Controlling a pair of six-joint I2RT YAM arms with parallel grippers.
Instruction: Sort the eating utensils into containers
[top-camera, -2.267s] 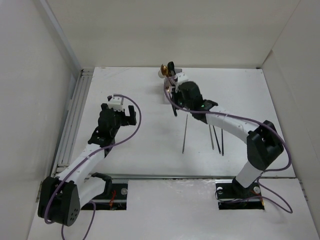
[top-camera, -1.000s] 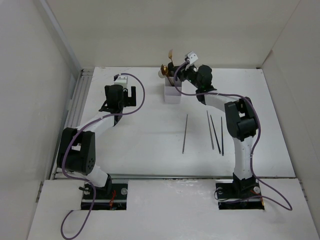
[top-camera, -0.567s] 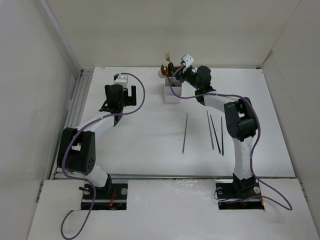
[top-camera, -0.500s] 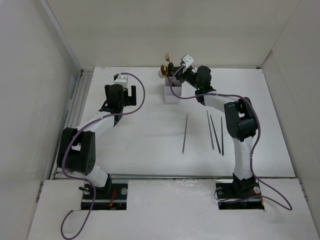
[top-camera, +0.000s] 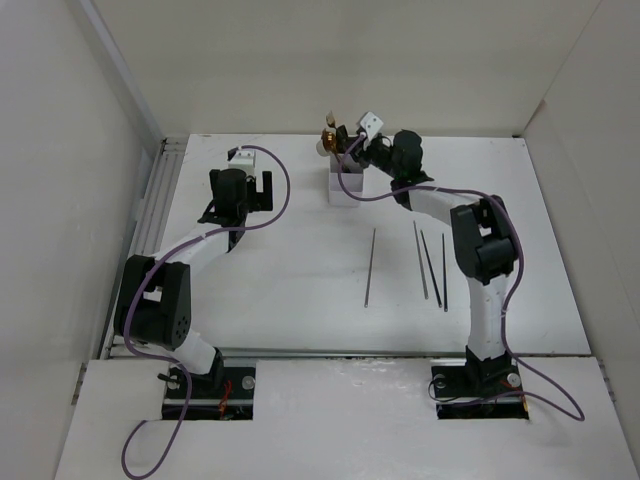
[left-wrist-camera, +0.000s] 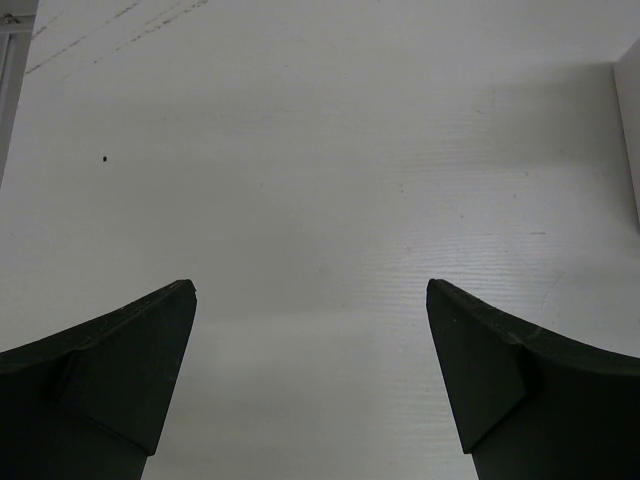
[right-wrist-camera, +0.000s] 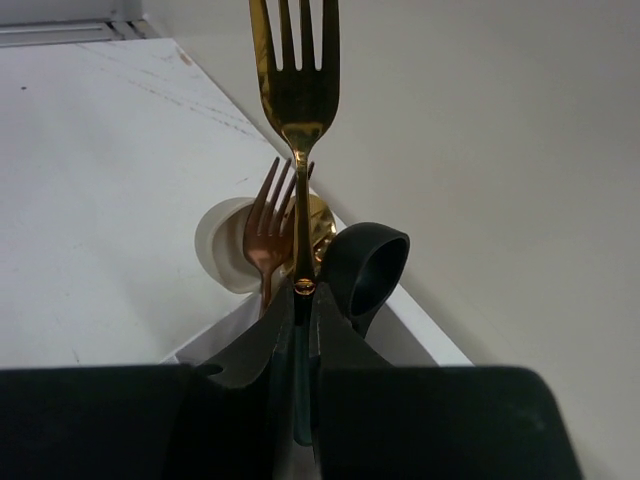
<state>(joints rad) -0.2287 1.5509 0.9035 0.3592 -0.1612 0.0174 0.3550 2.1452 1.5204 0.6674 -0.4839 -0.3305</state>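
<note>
Nearest the arm bases, thin dark chopsticks (top-camera: 369, 265) lie loose on the tabletop (top-camera: 290, 290), roughly parallel and well apart from everything else, not yet sorted. Further out on the left, the left fingers (left-wrist-camera: 120, 370) are spread wide with nothing between them, hovering over bare tabletop. At the far end stands the white organiser (top-camera: 345, 192). Over it the right fingers (right-wrist-camera: 285, 340) are pressed together on the handle of a gold fork (right-wrist-camera: 297, 110), held upright with its tines up. Just beyond it in the wrist view, a copper fork (right-wrist-camera: 268, 235), a gold spoon (right-wrist-camera: 320, 225), a black spoon (right-wrist-camera: 365, 265) and a pale spoon (right-wrist-camera: 222, 245) stand in the organiser; which compartment holds which I cannot tell.

The step in hand looks like setting the gold fork in beside the copper one. To do it well, keep the fork vertical and line the handle tip over the compartment, not its dividing wall. Lower until the handle is well inside, then part the fingers slowly, so the fork leans on its neighbours rather than tipping out or nudging the light organiser. Withdraw straight up, clear of the standing tines
</note>
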